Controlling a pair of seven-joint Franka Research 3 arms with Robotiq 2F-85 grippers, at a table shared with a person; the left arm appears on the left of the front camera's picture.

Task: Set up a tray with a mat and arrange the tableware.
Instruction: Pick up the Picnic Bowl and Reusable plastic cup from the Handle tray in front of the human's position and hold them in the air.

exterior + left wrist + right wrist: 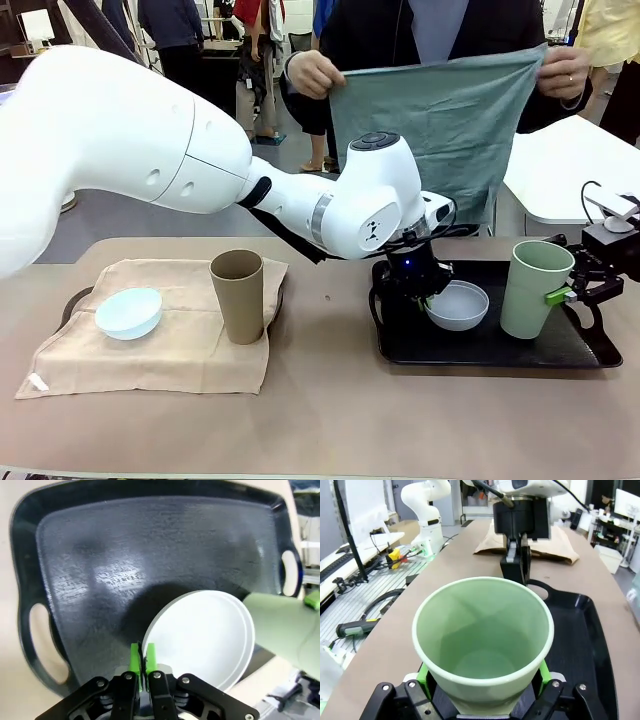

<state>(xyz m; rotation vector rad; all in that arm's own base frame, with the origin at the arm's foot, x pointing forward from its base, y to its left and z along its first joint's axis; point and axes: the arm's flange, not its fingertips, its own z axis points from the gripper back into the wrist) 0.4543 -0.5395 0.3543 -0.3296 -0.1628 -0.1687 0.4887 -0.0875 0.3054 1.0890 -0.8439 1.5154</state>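
My left gripper (422, 292) reaches across to the black tray (480, 348) and is shut on the rim of the white bowl (458, 305), which is tilted over the tray. In the left wrist view, the green pads (136, 659) pinch the bowl (200, 635) at its edge above the tray (125, 555). My right gripper (572, 292) is shut on the pale green cup (535, 288) at the tray's right end; the cup (482, 630) sits between its fingers (422, 676). A person at the far side holds up a teal mat (440, 110) with both hands.
At the left a beige mat (150, 345) lies over a second dark tray (72, 300). On it rest a pale blue bowl (128, 312) and a tan-brown cup (237, 295). A white side table (575, 165) stands at the back right.
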